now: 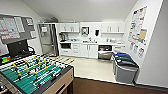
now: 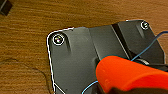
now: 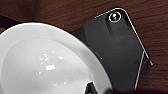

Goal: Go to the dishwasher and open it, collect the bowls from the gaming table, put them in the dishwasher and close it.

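Observation:
The gaming table (image 1: 58,81) stands at my lower left in the head view, green pitch and rods of players facing up. Across the room the dishwasher (image 1: 105,55) sits under the kitchen counter, its steel front below a dark opening. In the right wrist view a white bowl (image 3: 45,62) hangs close to the camera above the wooden floor, and a dark part of my right gripper (image 3: 92,88) overlaps its rim. An orange bowl (image 2: 125,75) shows in the left wrist view, at my left gripper (image 2: 125,90), also above the floor.
Grey bins with blue and green lids (image 1: 125,66) stand along the right wall. A steel fridge (image 1: 47,38) is at the back left beside white cabinets (image 1: 87,50). A dark monitor (image 1: 16,48) sits left of the table. Light floor (image 1: 92,67) leads to the kitchen.

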